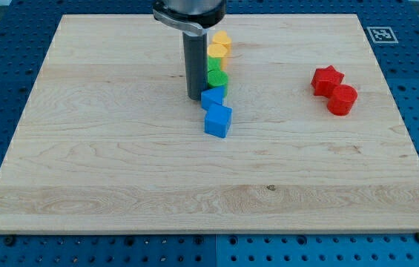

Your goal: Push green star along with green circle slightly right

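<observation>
A column of blocks stands at the view's top centre. From top to bottom it holds a yellow block [222, 38], a second yellow block [217, 52], a green block [214, 64], a round green block [217, 80], a blue block [212, 98] and a blue cube [218, 120]. The upper green block is the star and the lower one the circle. My tip [195, 96] rests on the board just left of the lower green block, touching or almost touching the upper blue block. The rod hides the left edges of the green blocks.
A red star [326, 78] and a red cylinder [342, 99] sit together at the view's right. The wooden board [120, 163] lies on a blue perforated table. A marker tag [380, 34] sits at the board's top right corner.
</observation>
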Controlling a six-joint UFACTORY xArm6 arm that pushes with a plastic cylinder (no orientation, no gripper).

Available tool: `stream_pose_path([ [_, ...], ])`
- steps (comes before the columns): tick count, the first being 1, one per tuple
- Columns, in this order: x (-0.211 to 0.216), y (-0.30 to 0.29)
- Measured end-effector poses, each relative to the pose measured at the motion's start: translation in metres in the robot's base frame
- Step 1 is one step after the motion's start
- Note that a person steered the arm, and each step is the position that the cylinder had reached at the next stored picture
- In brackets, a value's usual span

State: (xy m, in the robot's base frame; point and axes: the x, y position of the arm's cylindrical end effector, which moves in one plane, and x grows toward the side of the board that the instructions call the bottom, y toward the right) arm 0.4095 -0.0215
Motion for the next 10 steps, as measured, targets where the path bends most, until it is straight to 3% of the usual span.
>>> stream_pose_path([
  [3,-0.011,-0.022],
  [5,-0.063,-0.047],
  [10,-0.02,0.037],
])
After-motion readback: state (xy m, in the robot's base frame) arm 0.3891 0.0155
